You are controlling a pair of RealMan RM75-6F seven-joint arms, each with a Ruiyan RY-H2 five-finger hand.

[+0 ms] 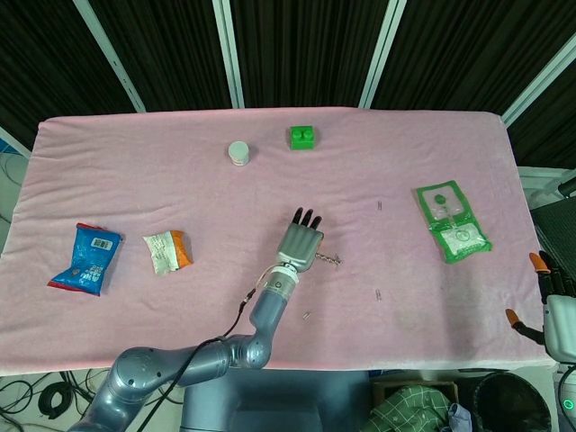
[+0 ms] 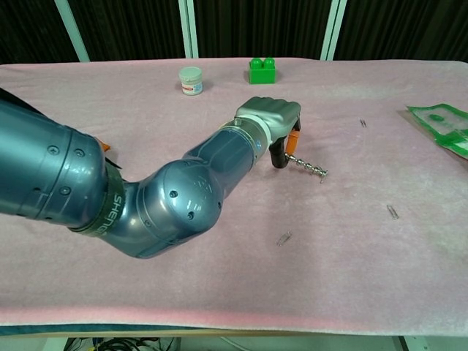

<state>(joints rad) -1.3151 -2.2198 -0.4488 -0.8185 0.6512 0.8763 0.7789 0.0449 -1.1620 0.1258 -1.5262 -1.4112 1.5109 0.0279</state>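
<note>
Left hand point(image 2: 274, 124) pinches a metal chain point(image 2: 308, 167) low over mid-table; chest view alone shows the fingers point(image 2: 278, 155) curled round it. Head view alone shows the right hand point(image 1: 551, 301) off the table's right edge, fingers apart, holding nothing.

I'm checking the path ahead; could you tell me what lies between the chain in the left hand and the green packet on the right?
In the head view, between the chain and the green packet lies only bare pink cloth, save two small clips near that stretch.
</note>
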